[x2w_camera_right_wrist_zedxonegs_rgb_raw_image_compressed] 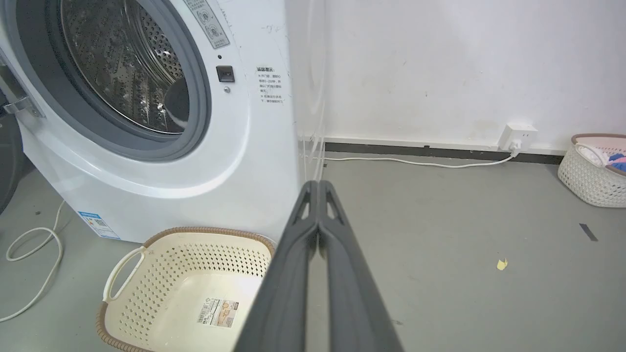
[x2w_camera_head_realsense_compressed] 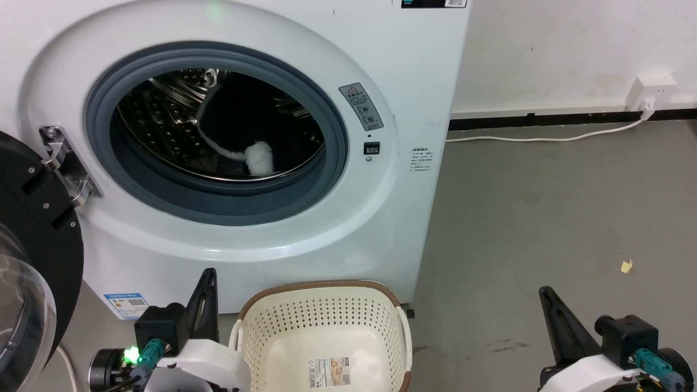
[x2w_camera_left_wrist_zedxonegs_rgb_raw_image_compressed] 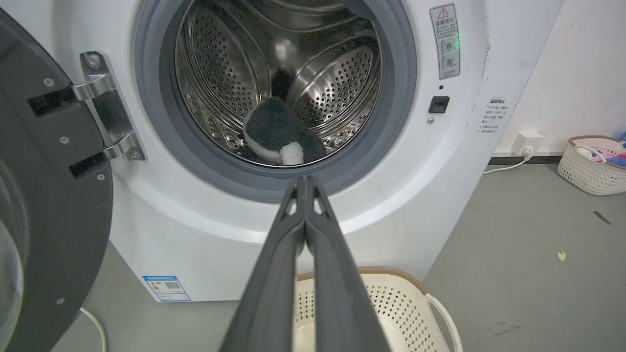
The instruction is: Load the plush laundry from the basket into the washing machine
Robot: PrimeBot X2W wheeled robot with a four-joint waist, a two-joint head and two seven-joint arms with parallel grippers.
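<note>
The black-and-white plush laundry lies inside the steel drum of the washing machine, a white paw toward the opening. The cream basket stands on the floor before the washer, holding nothing but its floor label. My left gripper is shut and empty, to the basket's left below the door ring. My right gripper is shut and empty, over the floor to the basket's right.
The washer's black-rimmed glass door hangs open at the left. A white cable runs along the wall to a socket. A second basket with coloured clothes stands far right. A cord loops on the floor.
</note>
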